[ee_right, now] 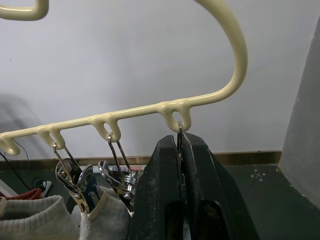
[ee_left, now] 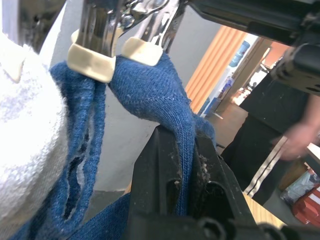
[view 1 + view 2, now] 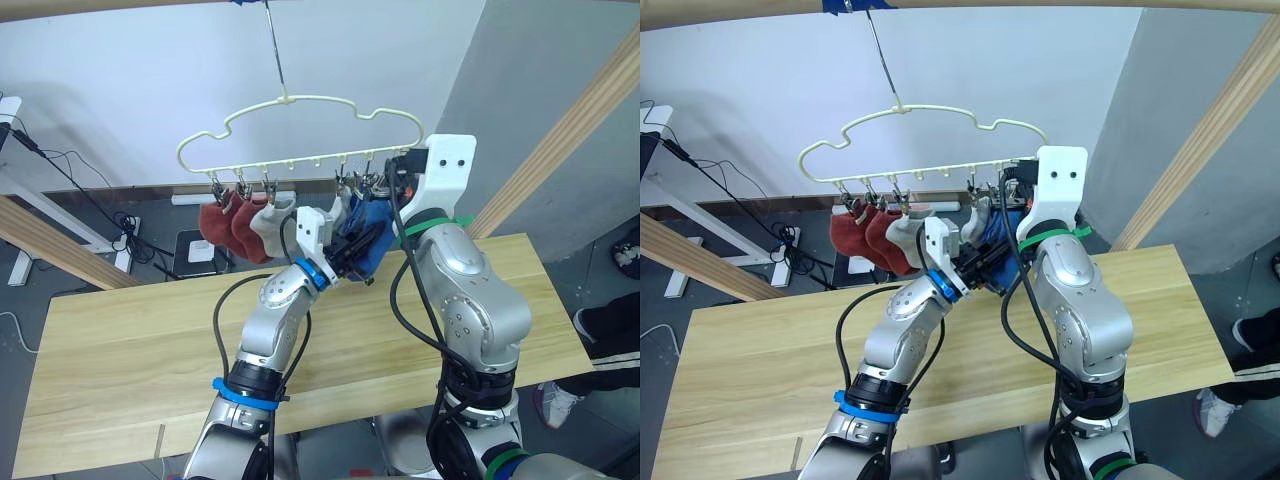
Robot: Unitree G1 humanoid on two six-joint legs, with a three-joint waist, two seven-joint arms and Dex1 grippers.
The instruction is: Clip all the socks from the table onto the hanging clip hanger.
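Observation:
The pale yellow clip hanger [image 3: 300, 130] hangs by its hook above the table [image 3: 120, 340]. Two rust red socks [image 3: 228, 225] and a light grey sock [image 3: 270, 225] hang from its left clips; another grey sock [image 3: 341, 205] hangs further right. My left gripper [image 3: 352, 248] is shut on a blue sock [image 2: 150, 90], whose top edge sits in a cream-padded clip [image 2: 142, 50]. A second blue sock [image 2: 75, 150] hangs from the clip beside it. My right gripper [image 1: 180, 142] is shut on the end clip [image 1: 179, 131] under the hanger's last ring.
Slanted wooden poles of a frame stand at the right [image 3: 560, 130] and left [image 3: 50, 245]. A person in black [image 2: 270, 145] stands past the table's right end, a shoe [image 3: 552, 403] on the floor. Cables and a power strip [image 3: 125, 222] lie behind the table.

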